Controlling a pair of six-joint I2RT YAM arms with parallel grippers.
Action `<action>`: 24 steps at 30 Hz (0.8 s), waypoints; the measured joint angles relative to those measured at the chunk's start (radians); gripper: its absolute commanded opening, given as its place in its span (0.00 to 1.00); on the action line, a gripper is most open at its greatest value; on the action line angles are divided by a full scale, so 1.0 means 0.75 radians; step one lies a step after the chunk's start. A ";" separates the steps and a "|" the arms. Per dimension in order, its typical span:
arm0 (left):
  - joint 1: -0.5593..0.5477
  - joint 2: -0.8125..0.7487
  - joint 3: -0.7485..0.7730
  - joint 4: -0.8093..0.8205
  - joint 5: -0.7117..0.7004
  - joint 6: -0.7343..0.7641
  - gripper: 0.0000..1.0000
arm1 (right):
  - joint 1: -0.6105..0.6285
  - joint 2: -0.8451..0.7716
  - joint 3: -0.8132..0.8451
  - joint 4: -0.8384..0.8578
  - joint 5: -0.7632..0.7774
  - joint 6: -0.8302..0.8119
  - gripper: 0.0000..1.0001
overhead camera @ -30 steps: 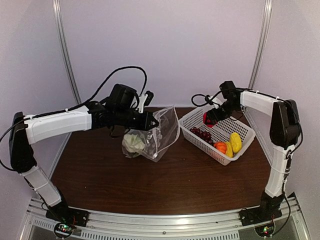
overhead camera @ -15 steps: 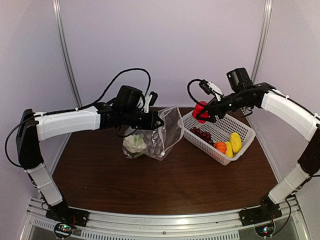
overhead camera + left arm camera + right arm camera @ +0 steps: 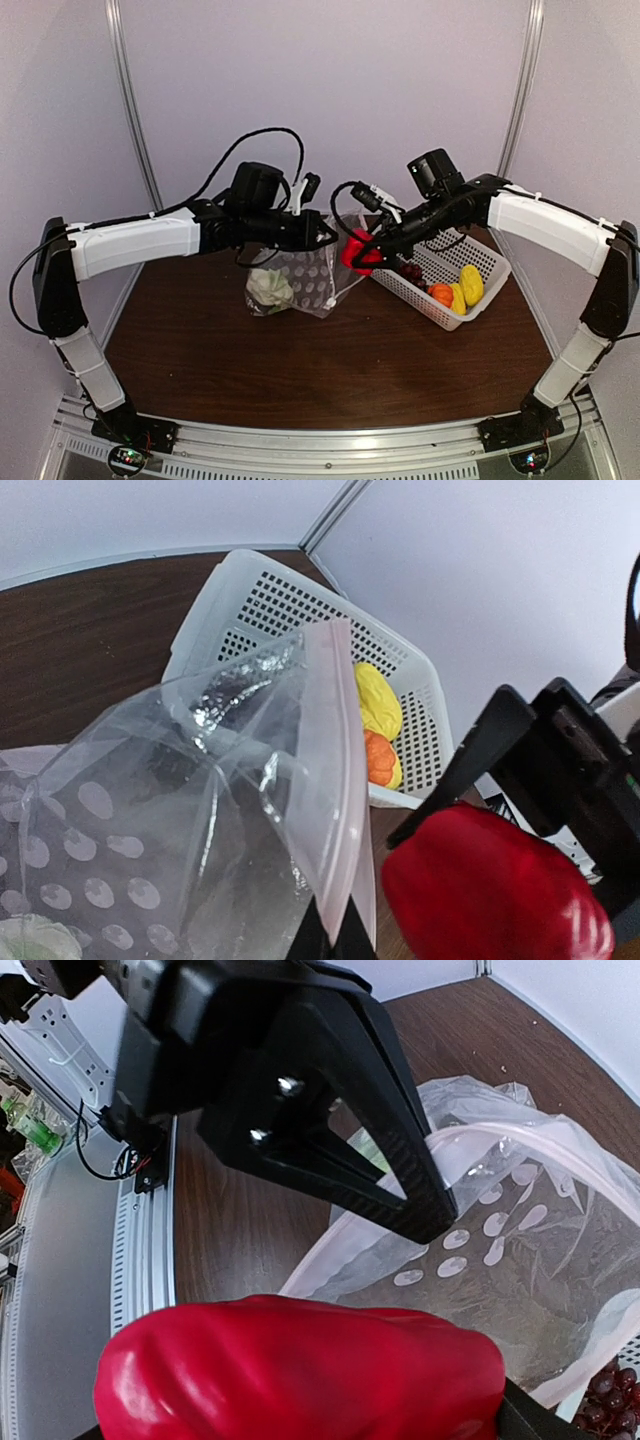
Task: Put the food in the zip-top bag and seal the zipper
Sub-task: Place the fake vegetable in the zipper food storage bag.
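Note:
The clear zip-top bag stands on the table with a white cauliflower inside. My left gripper is shut on the bag's mouth edge and holds it up; the zipper runs up from the pinched fingertips. My right gripper is shut on the red pepper, which hangs just right of the bag's mouth. The pepper fills the lower right of the left wrist view. Dark grapes, an orange piece and yellow pieces lie in the basket.
The white mesh basket stands at the right, close behind the bag. Its near corner almost touches the bag. Both forearms reach in from opposite sides toward the middle of the brown table. Metal rails run along the near edge.
My right arm has carried the red pepper left and up from the basket to the bag's mouth. The left gripper has kept hold of the bag's edge, barely moving.

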 measured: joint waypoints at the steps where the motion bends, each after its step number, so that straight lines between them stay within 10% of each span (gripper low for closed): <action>1: 0.000 -0.002 0.000 0.000 0.010 0.001 0.00 | 0.003 0.023 0.007 0.000 0.002 -0.005 0.73; 15: 0.000 -0.047 0.004 -0.006 0.164 0.008 0.00 | 0.026 0.124 0.072 -0.001 0.216 -0.190 0.77; 24: 0.002 -0.047 0.032 -0.013 0.263 -0.014 0.00 | 0.079 0.123 0.085 0.022 0.404 -0.213 0.97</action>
